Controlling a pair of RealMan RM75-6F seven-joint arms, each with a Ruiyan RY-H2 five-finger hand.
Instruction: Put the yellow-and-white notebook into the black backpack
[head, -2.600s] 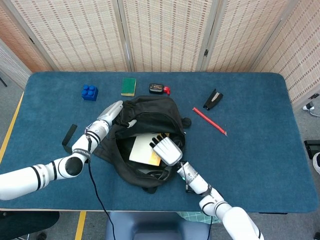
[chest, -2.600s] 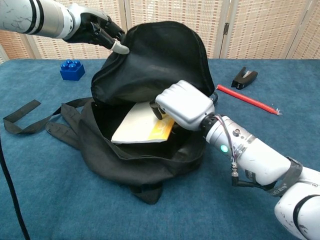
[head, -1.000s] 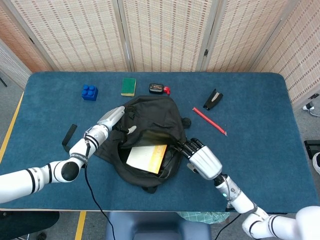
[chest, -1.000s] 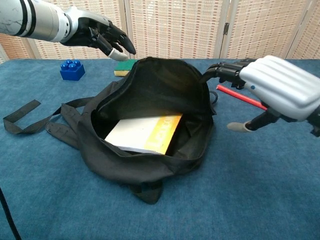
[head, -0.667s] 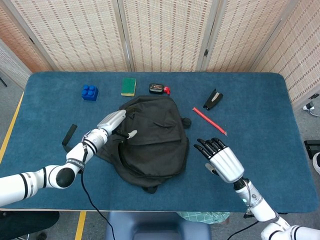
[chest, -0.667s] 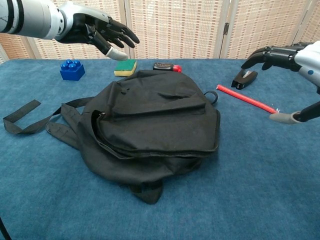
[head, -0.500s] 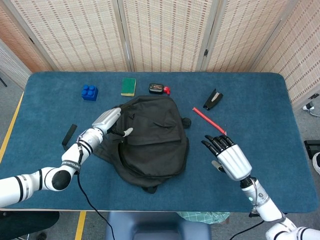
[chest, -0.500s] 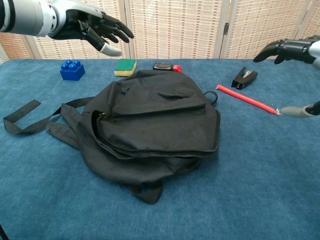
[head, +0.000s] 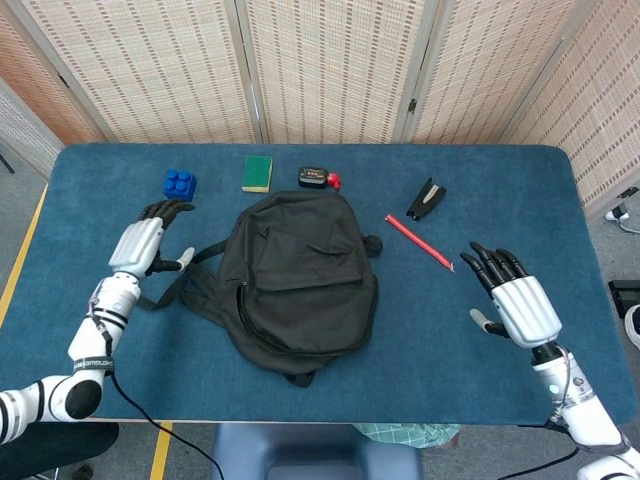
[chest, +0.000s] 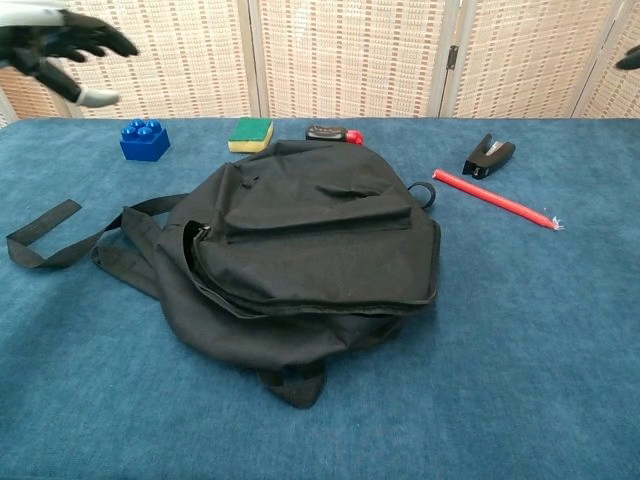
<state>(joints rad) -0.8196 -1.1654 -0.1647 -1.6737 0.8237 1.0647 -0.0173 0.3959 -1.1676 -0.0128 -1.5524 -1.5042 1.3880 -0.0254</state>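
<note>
The black backpack (head: 300, 285) lies flat in the middle of the blue bench (head: 520, 190), its flap down over the opening, so the yellow-and-white notebook cannot be seen in either view. The backpack's straps (chest: 70, 230) trail out across the bench toward the robot's left.

The left hand (head: 145, 240) hovers over the bench well apart from the backpack, near the strap ends, its fingers (head: 165, 208) spread and holding nothing. The right hand (head: 515, 300) is out over the bench on the other side, also well clear of the backpack, fingers (head: 490, 262) apart and empty; in the chest view only a dark fingertip shows at the frame edge.

Along the far side of the bench sit a blue building block (head: 180, 185), a green sponge (head: 257, 172) and a small black-and-red device (head: 318, 178). Toward the robot's right of the backpack lie a red pencil (head: 420, 243) and, beyond it, a black stapler (head: 426, 198).
</note>
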